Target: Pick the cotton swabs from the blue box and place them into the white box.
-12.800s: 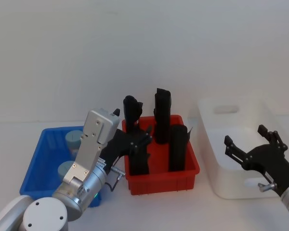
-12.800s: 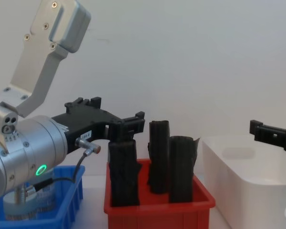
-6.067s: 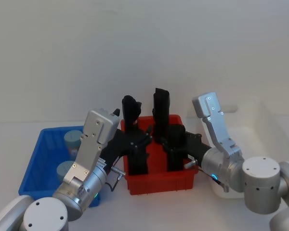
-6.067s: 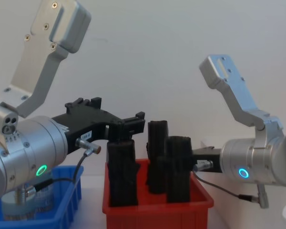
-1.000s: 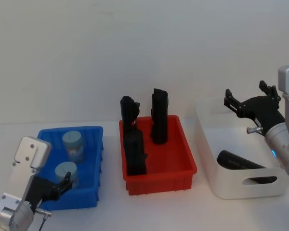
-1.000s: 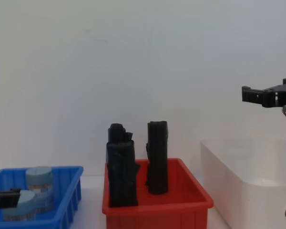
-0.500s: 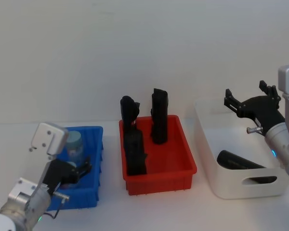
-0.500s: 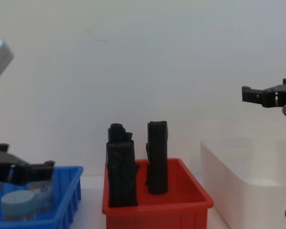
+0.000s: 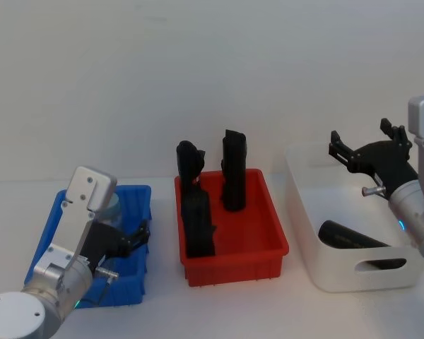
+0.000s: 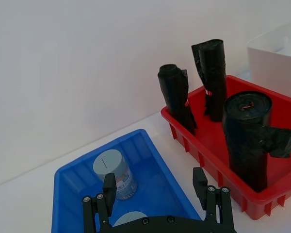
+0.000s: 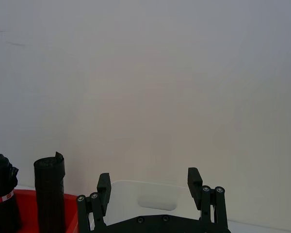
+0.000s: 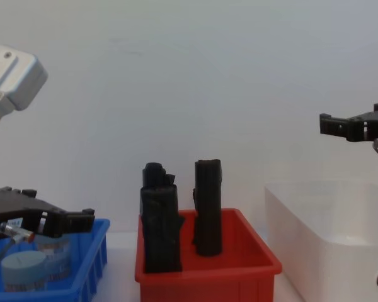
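Cotton swabs (image 10: 110, 167), two upright tubs, stand in the blue box (image 10: 77, 172), just ahead of and below the left gripper (image 10: 154, 178), jaws spread; this arm is nearer. Right gripper (image 9: 360, 134), likewise spread, hovers above the white box (image 9: 339, 272).

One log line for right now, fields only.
left gripper: open over swabs in blue box | swabs: two, ungrasped | right gripper: open above white box | white box: black roll inside

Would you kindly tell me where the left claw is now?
In the head view, the left claw is open over the blue box on the robot's left, above the cotton swabs, with the red bin to its right.
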`<action>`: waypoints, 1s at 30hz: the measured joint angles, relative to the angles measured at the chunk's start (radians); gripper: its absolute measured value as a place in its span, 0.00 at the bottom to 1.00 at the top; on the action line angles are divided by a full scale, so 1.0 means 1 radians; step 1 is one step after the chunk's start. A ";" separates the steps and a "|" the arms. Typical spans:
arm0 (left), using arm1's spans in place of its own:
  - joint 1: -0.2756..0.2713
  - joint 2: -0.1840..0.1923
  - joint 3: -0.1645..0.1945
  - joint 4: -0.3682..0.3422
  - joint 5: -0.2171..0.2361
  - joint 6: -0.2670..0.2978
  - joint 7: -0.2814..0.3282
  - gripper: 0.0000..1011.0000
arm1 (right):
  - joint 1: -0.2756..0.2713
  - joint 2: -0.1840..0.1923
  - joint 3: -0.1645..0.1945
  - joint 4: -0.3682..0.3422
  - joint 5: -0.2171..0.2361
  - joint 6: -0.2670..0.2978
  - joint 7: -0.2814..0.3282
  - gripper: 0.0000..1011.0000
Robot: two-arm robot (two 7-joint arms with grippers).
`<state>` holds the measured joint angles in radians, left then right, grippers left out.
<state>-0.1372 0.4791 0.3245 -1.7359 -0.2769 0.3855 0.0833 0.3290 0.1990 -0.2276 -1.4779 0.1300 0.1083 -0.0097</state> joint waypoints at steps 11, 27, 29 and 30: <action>-0.019 -0.029 -0.011 0.033 -0.006 0.071 0.046 0.99 | 0.000 0.000 0.000 0.000 0.000 0.000 0.000 0.99; -0.019 -0.047 -0.028 0.073 -0.025 0.092 0.076 0.99 | 0.000 0.000 0.000 0.000 0.000 0.000 0.000 0.99; -0.019 -0.049 -0.029 0.077 -0.026 0.093 0.077 0.99 | 0.000 0.000 0.000 0.000 0.000 0.000 0.000 0.99; -0.018 -0.050 -0.030 0.082 -0.027 0.093 0.079 0.99 | 0.000 0.000 0.000 0.000 0.000 0.000 0.000 0.99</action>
<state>-0.1554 0.4286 0.2942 -1.6541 -0.3041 0.4787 0.1627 0.3289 0.1990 -0.2276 -1.4778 0.1300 0.1084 -0.0097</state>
